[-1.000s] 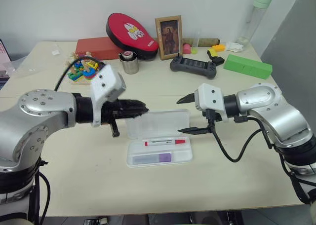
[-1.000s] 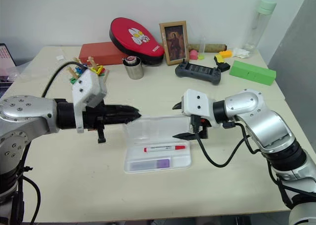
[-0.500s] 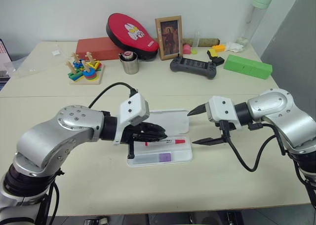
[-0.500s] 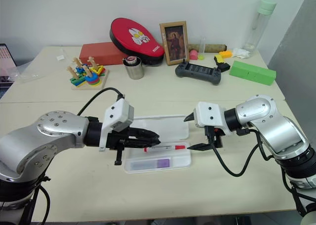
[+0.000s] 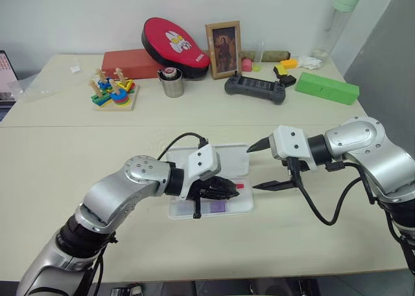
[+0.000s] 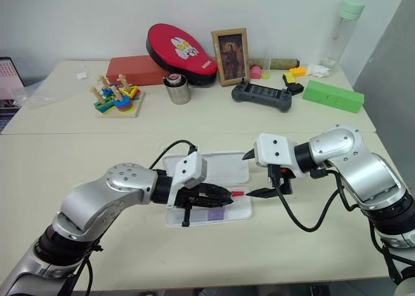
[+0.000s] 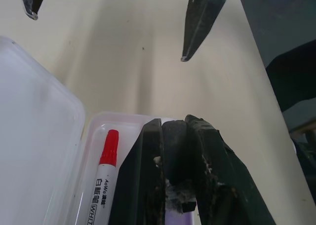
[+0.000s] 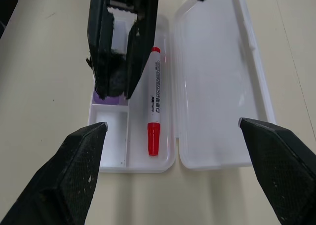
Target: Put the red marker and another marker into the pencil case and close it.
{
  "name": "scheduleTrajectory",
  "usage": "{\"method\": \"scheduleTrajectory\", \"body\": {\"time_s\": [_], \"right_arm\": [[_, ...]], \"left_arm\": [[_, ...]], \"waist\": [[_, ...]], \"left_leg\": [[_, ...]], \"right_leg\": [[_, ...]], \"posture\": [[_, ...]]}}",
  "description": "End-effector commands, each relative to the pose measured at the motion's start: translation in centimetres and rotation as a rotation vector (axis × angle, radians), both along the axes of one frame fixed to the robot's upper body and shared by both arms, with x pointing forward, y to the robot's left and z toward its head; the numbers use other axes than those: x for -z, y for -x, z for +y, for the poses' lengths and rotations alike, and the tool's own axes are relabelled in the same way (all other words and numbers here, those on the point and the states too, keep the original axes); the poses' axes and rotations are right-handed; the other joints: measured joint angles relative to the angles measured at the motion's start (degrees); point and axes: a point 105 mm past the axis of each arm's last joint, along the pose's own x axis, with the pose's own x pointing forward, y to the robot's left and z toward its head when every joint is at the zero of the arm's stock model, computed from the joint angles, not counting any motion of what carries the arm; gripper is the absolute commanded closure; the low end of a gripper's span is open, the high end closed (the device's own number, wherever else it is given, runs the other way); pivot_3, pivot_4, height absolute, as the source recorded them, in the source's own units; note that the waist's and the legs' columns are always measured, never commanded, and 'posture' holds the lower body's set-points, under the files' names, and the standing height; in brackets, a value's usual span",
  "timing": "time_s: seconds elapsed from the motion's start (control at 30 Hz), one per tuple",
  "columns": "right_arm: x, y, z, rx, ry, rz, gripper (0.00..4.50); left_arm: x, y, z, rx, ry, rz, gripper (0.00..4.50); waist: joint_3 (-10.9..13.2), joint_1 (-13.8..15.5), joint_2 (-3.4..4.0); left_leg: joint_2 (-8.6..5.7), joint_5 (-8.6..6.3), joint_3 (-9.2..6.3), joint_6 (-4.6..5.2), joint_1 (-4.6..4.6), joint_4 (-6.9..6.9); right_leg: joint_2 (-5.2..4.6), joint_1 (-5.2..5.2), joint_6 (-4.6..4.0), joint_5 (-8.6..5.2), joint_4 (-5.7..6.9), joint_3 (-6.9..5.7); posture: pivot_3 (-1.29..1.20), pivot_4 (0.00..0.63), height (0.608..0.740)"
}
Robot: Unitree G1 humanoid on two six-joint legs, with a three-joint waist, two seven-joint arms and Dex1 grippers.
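Both markers already lie in the tray of the pencil case (image 8: pixel 217 62), so you are at the closing step. The red marker (image 8: pixel 154 101) rests in the long compartment next to the hinge, and the lilac marker (image 5: pixel 219 207) sits in the outer compartment, mostly hidden under your left gripper (image 5: pixel 232 189). That gripper's jaws are closed on a small dark thing; in the right wrist view they hang over the lilac marker's compartment, though you cannot tell whether they touch it. The lid lies flat open on the surface (image 5: pixel 78 153), on the far side of the tray. Your right gripper (image 5: pixel 260 166) hovers just beside the case's right end with its jaws spread wide and empty.

By the look of it, the next move is to clear the left gripper out of the tray, get a fingertip under the lid's far edge, and swing it over the hinge. Keep the tray from sliding while you press down, and check that neither marker sticks up to block the lid.
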Motion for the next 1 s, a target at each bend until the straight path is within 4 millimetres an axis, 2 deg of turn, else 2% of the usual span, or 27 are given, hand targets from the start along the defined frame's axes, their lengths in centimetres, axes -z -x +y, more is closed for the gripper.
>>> {"method": "scheduleTrajectory", "body": {"time_s": [0.03, 0.7, 0.77, 0.8, 1.0], "right_arm": [[-1.2, 0.1, 0.0, 0.005, 0.003, -0.059, 0.0], [-1.2, -0.1, -0.1, 0.026, -0.006, -0.062, 0.0], [-1.2, -0.2, -0.1, 0.032, -0.008, -0.063, 0.0], [-1.2, -0.2, -0.1, 0.035, -0.009, -0.063, 0.0], [-1.2, -0.1, -0.2, 0.035, -0.012, -0.062, 0.0]], "left_arm": [[0.2, -0.3, -0.7, 0.046, -0.029, -0.035, 4.11], [1.6, -0.4, -2.5, 0.088, -0.031, -0.03, 4.11], [1.8, -0.4, -2.6, 0.101, -0.037, -0.04, 3.42], [1.8, -0.5, -2.7, 0.102, -0.04, -0.05, 3.36], [1.6, -0.7, -2.7, 0.104, -0.036, -0.066, 2.1]], "waist": [[0.0, 0.1, 0.0], [0.0, 0.1, 0.0], [0.0, 0.1, 0.0], [0.0, 0.1, 0.0], [0.0, 0.2, 0.0]], "left_leg": [[0.0, 0.0, 0.0, 0.0, 0.0, 0.0], [0.0, 0.0, -0.01, 0.0, 0.0, 0.01], [0.0, 0.0, -0.01, 0.0, 0.0, 0.02], [0.0, 0.0, -0.01, 0.0, 0.0, 0.02], [0.0, 0.0, -0.01, 0.0, 0.0, 0.02]], "right_leg": [[0.0, 0.0, 0.0, 0.0, 0.0, -0.01], [0.0, 0.01, 0.0, 0.0, 0.01, -0.01], [0.0, 0.01, 0.01, 0.0, 0.01, -0.01], [0.0, 0.01, 0.01, 0.0, 0.01, 0.0], [0.0, 0.01, 0.01, 0.0, 0.01, -0.01]], "posture": [[0.0, 0.15, 0.74], [0.0, 0.15, 0.74], [0.0, 0.15, 0.74], [0.0, 0.15, 0.74], [0.0, 0.15, 0.74]]}}
